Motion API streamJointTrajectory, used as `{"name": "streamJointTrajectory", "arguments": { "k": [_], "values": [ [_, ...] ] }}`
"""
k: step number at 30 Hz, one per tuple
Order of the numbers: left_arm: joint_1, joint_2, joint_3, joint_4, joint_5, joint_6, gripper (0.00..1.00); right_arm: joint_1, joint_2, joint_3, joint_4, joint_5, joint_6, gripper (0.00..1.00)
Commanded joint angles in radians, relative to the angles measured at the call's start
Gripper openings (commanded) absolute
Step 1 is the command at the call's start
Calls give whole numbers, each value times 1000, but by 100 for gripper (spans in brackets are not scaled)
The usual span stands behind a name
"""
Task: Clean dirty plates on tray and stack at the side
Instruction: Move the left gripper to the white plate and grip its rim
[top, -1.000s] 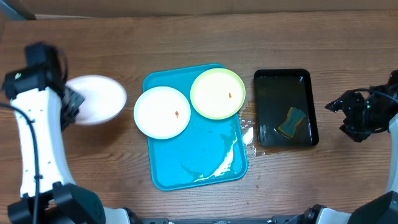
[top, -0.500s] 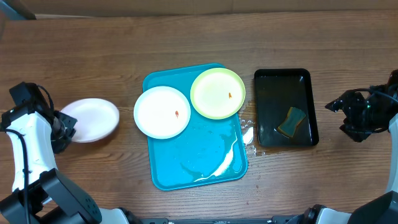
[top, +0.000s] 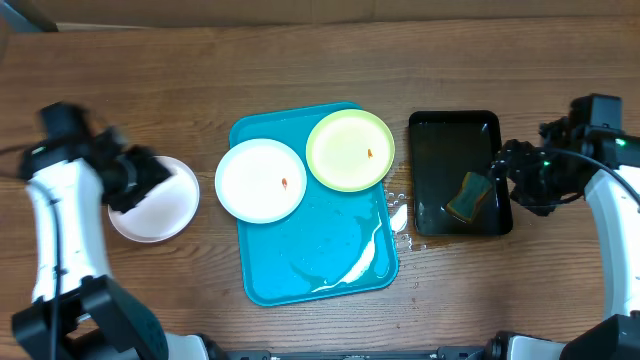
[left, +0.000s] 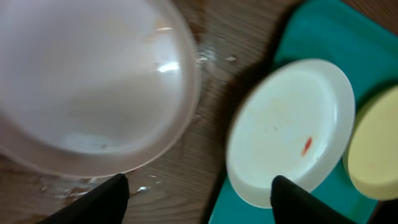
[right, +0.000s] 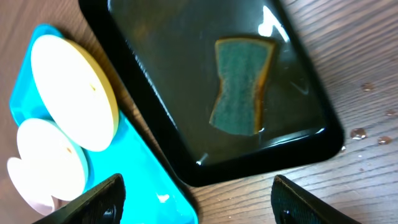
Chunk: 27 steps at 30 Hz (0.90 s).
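Note:
A white plate (top: 160, 212) lies on the bare wood left of the turquoise tray (top: 320, 255). My left gripper (top: 148, 178) hovers at that plate's upper left edge, open with nothing between its fingers. In the left wrist view the gripper (left: 199, 208) is over wood, with this plate (left: 87, 81) ahead of it. On the tray sit a white plate (top: 260, 180) and a lime-green plate (top: 350, 150), each with an orange-red speck. My right gripper (top: 506, 170) is open and empty, over the right rim of the black tray (top: 455, 122).
The black tray (right: 161, 106) holds dark water and a green-and-yellow sponge (top: 468, 196), seen in the right wrist view as the sponge (right: 241, 84). White glare streaks the turquoise tray's lower right part (top: 362, 262). Water drops (top: 400, 215) lie between the two trays.
My left gripper has opened and let go of the white plate, which now rests on the table left of the tray. My right arm has moved left, to the black tray.

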Motion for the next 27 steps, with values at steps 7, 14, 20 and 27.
{"name": "streamJointTrajectory", "arguments": {
  "k": [7, 14, 20, 27],
  "values": [
    [-319, 6, -99, 141, -338, 44, 80, 71, -6, 12, 1, 23, -10, 77],
    [-303, 85, -106, 176, -360, -85, 70, 72, -6, 12, -10, 23, -10, 77],
    [-333, 189, -106, 196, -222, 35, 51, 72, -6, 12, -10, 23, -10, 77],
    [-343, 209, -85, 136, -233, 17, 4, 72, -6, 12, -12, 23, -10, 77]
  ]
}}
